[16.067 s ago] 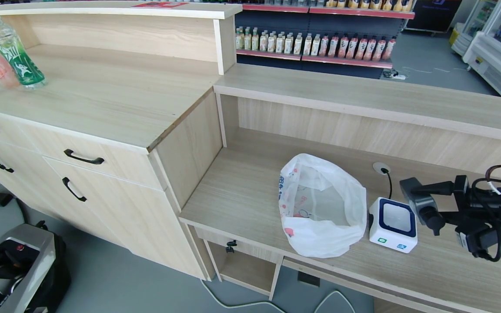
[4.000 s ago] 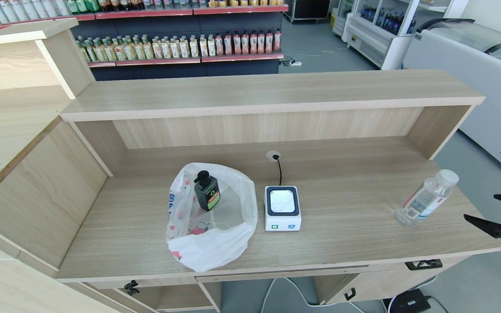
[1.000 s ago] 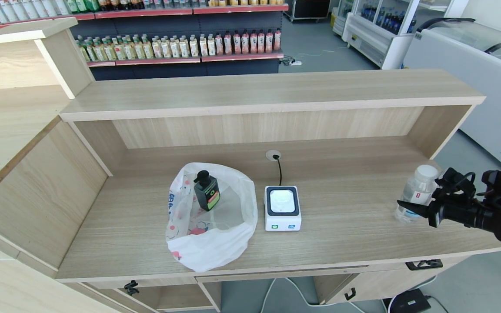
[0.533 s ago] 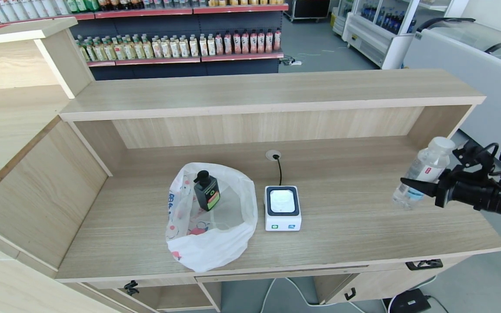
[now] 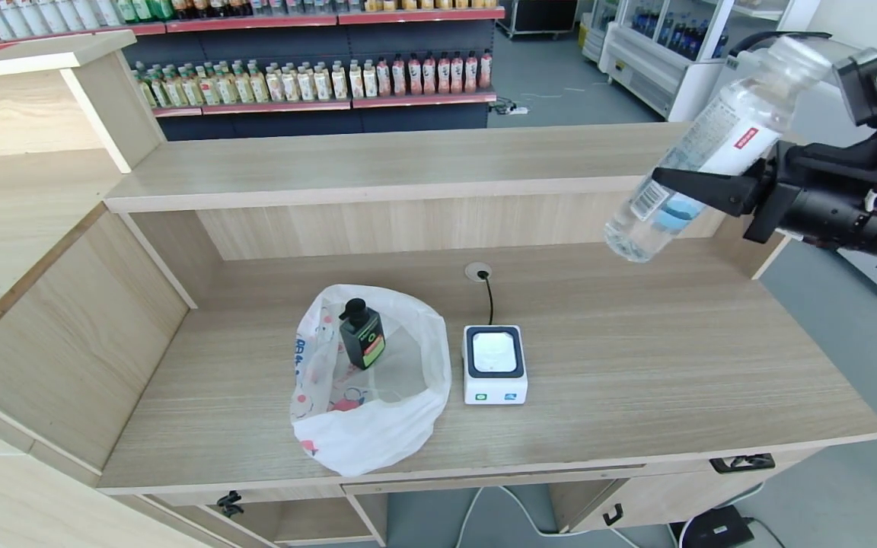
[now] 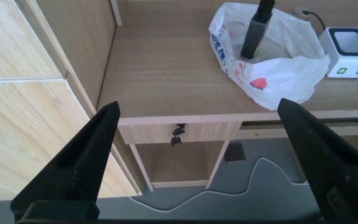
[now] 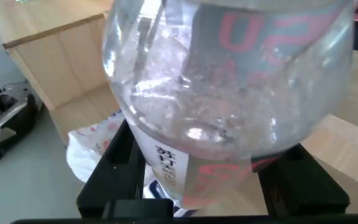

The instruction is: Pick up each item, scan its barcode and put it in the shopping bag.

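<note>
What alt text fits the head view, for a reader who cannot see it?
The right gripper holds a clear bottle tilted in the air above the right end of a wooden counter. On the counter a white bag with a black pump bottle standing in it lies beside a small scanner.

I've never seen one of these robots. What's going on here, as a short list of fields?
Right hand: shut on a water bottle, held tilted in the air at the counter's right end
Left hand: open, raised in front of the counter
Bag: open on the counter, a black pump bottle inside
Scanner: on the counter, just right of the bag
</note>
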You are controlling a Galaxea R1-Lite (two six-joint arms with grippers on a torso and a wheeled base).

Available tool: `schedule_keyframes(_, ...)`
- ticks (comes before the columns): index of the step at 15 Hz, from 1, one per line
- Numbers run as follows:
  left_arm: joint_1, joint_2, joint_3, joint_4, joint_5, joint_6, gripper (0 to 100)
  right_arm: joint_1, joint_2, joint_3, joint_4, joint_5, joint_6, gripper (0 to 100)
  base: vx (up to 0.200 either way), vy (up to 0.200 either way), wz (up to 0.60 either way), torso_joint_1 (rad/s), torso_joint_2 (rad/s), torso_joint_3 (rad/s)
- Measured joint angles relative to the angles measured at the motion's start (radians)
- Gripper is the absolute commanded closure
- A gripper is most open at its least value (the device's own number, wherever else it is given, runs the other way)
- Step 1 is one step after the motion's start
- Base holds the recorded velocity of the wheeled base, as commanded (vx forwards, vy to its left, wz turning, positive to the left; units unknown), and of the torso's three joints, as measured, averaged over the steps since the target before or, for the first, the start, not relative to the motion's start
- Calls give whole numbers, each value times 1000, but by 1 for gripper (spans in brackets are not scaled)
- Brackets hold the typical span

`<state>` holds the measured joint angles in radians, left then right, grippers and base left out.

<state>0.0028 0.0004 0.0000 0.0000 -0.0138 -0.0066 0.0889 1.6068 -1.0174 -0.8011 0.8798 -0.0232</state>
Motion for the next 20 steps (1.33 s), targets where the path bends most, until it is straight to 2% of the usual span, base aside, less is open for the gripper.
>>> schedule_keyframes(2,0,0,0,0,0,0,0,94,-92,-10,186,-6,29,100,0,0,0,0,0,0)
schedule_keyframes(4,0,0,0,0,0,0,0,174,-163,-24,329,-55,60,100,0,0,0,0,0,0)
schedule_keyframes(8,0,0,0,0,0,0,0,383,-282,-41,406,-189,187,100,0,0,0,0,0,0)
schedule_keyframes(11,0,0,0,0,-1,0,0,513,-361,-29,477,-241,204,100,0,0,0,0,0,0)
schedule_keyframes(13,0,0,0,0,0,0,0,558,-404,1,501,-245,194,100,0,0,0,0,0,0)
schedule_keyframes(16,0,0,0,0,0,0,0,579,-450,67,505,-249,161,100,0,0,0,0,0,0)
schedule_keyframes(20,0,0,0,0,-1,0,0,607,-468,72,507,-250,160,100,0,0,0,0,0,0)
